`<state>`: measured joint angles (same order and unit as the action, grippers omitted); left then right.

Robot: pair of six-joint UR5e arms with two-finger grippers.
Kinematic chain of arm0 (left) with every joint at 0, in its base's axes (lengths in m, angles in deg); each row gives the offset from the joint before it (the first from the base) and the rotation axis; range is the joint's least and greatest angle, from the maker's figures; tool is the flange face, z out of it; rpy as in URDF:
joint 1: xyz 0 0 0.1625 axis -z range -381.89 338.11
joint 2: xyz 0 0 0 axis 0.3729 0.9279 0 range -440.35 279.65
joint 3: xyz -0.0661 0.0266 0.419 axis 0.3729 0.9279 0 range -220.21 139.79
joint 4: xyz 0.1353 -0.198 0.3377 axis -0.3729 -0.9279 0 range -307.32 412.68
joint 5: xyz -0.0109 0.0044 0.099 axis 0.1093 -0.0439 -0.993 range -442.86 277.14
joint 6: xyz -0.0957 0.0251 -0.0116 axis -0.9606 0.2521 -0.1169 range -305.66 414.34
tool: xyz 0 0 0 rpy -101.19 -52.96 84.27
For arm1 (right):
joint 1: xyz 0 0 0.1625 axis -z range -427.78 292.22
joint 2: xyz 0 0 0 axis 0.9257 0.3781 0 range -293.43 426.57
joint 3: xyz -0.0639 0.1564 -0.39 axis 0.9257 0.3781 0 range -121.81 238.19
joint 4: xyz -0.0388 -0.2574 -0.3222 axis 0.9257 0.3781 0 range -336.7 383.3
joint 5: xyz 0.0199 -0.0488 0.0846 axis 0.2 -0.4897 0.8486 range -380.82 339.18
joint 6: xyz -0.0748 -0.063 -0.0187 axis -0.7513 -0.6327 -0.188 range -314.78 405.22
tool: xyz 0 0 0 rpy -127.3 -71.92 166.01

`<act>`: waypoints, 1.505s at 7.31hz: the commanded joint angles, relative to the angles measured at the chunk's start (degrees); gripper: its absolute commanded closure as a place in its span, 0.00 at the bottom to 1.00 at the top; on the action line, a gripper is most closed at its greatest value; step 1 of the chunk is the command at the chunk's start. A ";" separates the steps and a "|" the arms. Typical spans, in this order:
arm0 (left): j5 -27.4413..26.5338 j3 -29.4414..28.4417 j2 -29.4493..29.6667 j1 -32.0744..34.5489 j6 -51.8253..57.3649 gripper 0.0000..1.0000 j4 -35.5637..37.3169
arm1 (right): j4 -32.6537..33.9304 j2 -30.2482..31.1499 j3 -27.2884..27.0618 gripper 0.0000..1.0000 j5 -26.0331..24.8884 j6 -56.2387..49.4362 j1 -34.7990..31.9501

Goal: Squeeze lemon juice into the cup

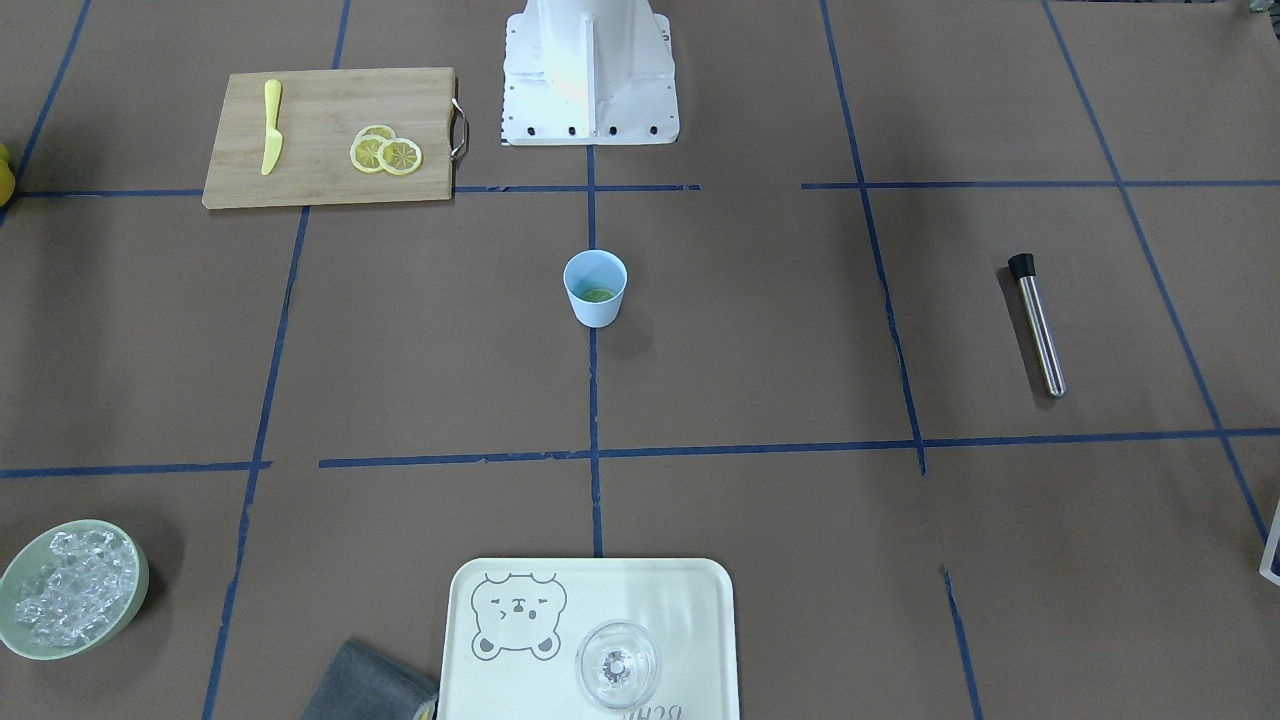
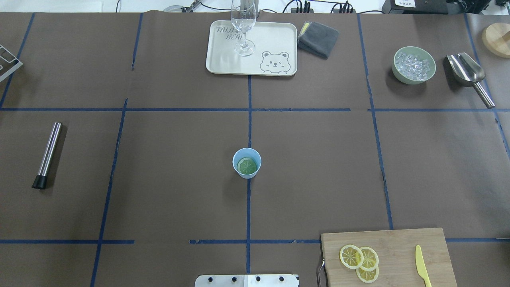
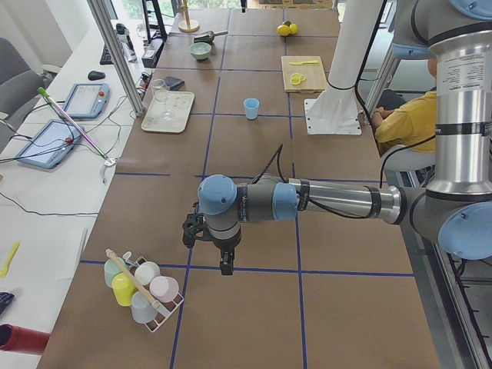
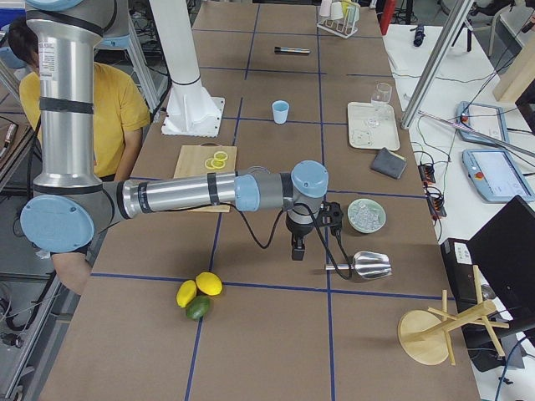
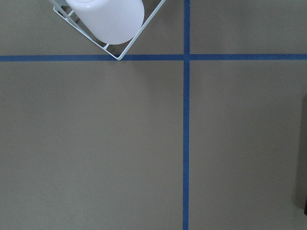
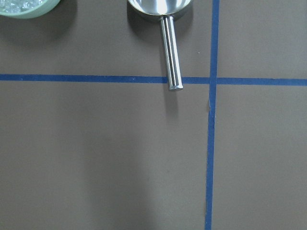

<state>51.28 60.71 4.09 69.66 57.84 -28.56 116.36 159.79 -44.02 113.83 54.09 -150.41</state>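
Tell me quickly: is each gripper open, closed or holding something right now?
Left gripper: holding nothing; whether open or closed cannot be told, as it shows only in a side view.
Right gripper: holding nothing; whether open or closed cannot be told, for the same reason.

Wood board (image 2: 398, 255), glossy metal scoop (image 2: 464, 68), maybe plastic cup (image 2: 247, 153)

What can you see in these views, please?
lemon slices: three, yellow, on board
cup: one, light blue, centre, green slice inside
board: one, wooden, near right
knife: one, yellow, on board
steel tube: one, silver, left
tray: one, cream, far edge
glass: one, clear, on tray
cloth: one, grey, beside tray
bowl: one, green, far right, holds ice
scoop: one, steel, beside bowl
whole fruit: three, yellow and green, right end
left gripper: one, black, over table
right gripper: one, black, near scoop
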 commanded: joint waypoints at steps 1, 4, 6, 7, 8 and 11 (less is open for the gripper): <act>0.07 0.34 -0.15 -0.06 0.10 0.00 0.03 | 0.01 0.04 0.00 0.00 0.00 0.00 0.01; 0.16 0.34 0.11 -0.06 0.01 0.00 -0.15 | -0.07 0.04 0.00 0.00 0.00 0.09 0.01; 0.16 0.34 0.11 -0.06 0.01 0.00 -0.15 | -0.07 0.04 0.00 0.00 0.00 0.09 0.01; 0.16 0.34 0.11 -0.06 0.01 0.00 -0.24 | -0.07 0.04 0.00 0.00 0.00 0.09 0.01; 0.16 0.25 0.11 -0.06 0.01 0.00 -0.32 | -0.07 0.13 0.00 0.00 0.00 0.18 0.01; 0.16 0.07 0.20 -0.06 0.10 0.00 -0.50 | 0.01 0.92 0.26 0.00 -0.17 1.05 0.01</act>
<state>51.44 60.77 4.28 69.60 57.91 -29.01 116.34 160.39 -43.89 113.80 54.74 -150.40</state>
